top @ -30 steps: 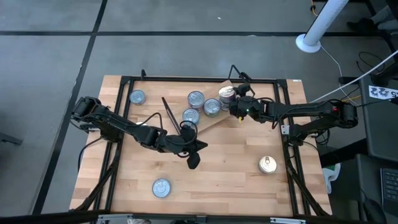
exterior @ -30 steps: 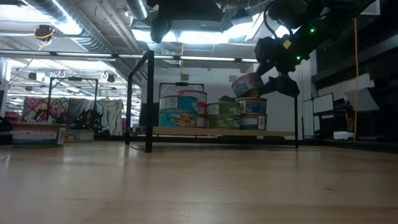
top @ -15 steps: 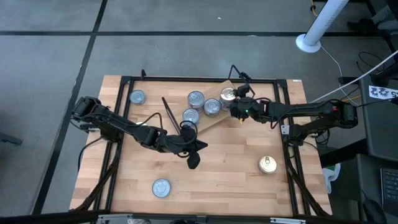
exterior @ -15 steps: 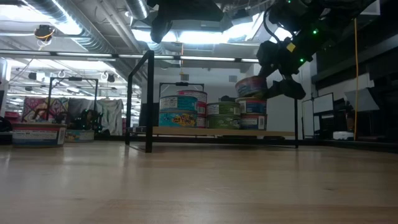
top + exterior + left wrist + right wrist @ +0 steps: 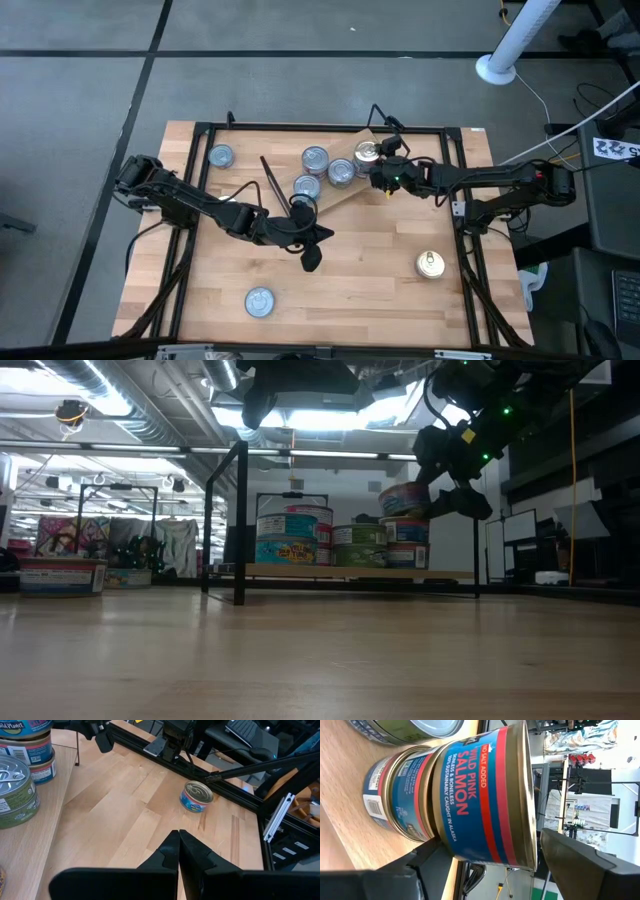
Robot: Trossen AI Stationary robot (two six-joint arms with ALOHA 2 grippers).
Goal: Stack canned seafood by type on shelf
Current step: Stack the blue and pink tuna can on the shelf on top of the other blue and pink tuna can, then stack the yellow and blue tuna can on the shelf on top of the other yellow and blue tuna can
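Observation:
The shelf (image 5: 340, 571), a light plank on black wire frames, stands at the table's far middle with several tins on it (image 5: 292, 535). My right gripper (image 5: 440, 485) reaches over the shelf's right end, shut on a blue-and-red "Wild Pink Salmon" tin (image 5: 485, 795) that sits on a lower blue tin (image 5: 395, 795). From above, this tin (image 5: 367, 152) shows its gold lid. My left gripper (image 5: 310, 258) hangs shut with nothing in it over the table's middle, near side of the shelf. My right gripper has the salmon tin between its two fingers by its flat ends: one finger (image 5: 580, 865) by the lid's rim, the other (image 5: 427, 860) at the base's near edge (image 5: 442, 845). The fingers come slanting down from the table's right. The tin stands about level on the lower tin.
Loose tins lie on the table: one at the far left (image 5: 221, 155), one near the front (image 5: 259, 301), a gold-lidded one at the right (image 5: 431, 264). A green-labelled tin (image 5: 358, 545) stands beside the stack. The black frame post (image 5: 240, 520) rises at the shelf's left end.
My right gripper has tipped a little and brought the salmon tin from a tilt just above the stack down to level on the lower blue tin. Its fingers have kept the same gap.

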